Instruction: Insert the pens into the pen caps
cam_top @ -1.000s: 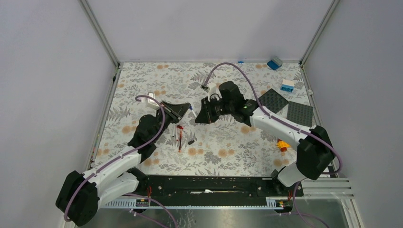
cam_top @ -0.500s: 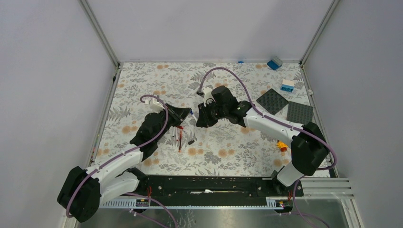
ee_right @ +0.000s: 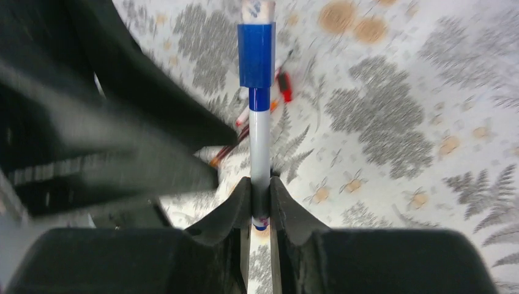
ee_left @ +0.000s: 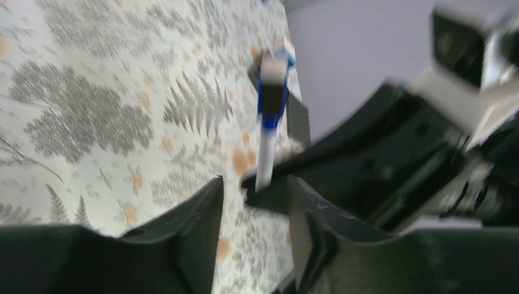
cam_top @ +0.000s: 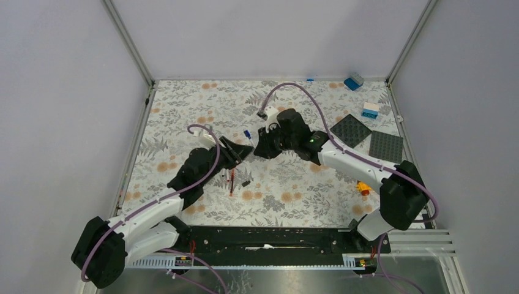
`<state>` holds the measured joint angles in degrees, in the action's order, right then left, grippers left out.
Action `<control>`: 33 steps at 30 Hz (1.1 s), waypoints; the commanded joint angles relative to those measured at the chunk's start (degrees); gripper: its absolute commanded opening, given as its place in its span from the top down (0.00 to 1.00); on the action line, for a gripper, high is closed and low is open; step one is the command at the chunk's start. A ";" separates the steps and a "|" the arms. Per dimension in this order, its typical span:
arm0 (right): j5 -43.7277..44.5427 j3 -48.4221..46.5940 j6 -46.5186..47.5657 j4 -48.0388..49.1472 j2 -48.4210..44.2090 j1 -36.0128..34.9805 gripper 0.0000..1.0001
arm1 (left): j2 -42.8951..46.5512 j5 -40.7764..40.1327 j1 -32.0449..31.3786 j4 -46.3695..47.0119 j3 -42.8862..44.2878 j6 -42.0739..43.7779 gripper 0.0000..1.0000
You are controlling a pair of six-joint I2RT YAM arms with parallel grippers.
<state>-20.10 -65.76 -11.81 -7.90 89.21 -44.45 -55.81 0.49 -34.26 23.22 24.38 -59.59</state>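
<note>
Blue pen [ee_right: 259, 153]: it is standing straight out from the right gripper [ee_right: 260, 184], in the air above the middle of the surface [cam_top: 294, 190], so its capped end is pointing up and to the back, past the other gripper.
Right fingers [ee_right: 235, 202]: they are closing firmly on the lower end of the barrel, near its blue tail. Gripping so low is leaving almost the whole length free.
Blue cap [ee_right: 256, 55]: it is sitting on the far end of the pen. A darker blue collar is showing under it, so I am judging it is perhaps not pushed fully home.
Left gripper [ee_left: 255, 184]: its fingers [ee_left: 196, 226] are standing apart and holding nothing. They are facing the pen from just beside it, probably to help with the cap.
Other pens [cam_top: 231, 177]: they are lying together on the surface below the two grippers, with a black cap [cam_top: 245, 183] just beside them.
Materials and shapes: the barrel is looking like smooth white plastic, thin and round. The cap is looking like a short matt tube, wider than the barrel. The fingers are showing as dark, hard wedges. The surface is appearing flat, printed with grey ferns and orange flowers.
</note>
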 commanded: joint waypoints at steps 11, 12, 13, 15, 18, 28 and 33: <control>15.30 4.59 2.20 4.66 -5.43 1.36 1.00 | 15.93 -3.87 -1.86 -20.35 3.85 8.09 0.12; 16.51 4.46 2.02 3.87 -5.12 1.36 1.00 | 16.63 -4.51 -1.86 -22.37 4.53 8.57 0.11; 17.92 4.35 1.76 3.17 -4.65 1.38 1.00 | 17.30 -5.12 -1.86 -24.58 5.02 9.02 0.10; 20.50 3.90 1.25 1.65 -3.41 1.62 1.00 | 18.46 -6.71 -1.86 -28.98 6.33 9.80 0.10; 23.15 2.48 0.07 -1.35 -0.73 2.71 1.00 | 19.09 -9.31 -1.86 -37.20 9.58 10.81 0.08; 23.09 -2.95 -4.70 -8.91 10.29 7.68 1.00 | 17.66 -14.99 -1.86 -61.58 23.01 17.50 0.09; 23.43 -4.60 -7.82 -9.36 15.37 9.33 1.00 | 20.77 -16.64 -1.86 -62.86 23.17 23.29 0.08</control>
<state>1.65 -67.02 -16.21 -15.66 102.17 -36.27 -37.69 -12.84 -36.27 -36.07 45.80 -42.24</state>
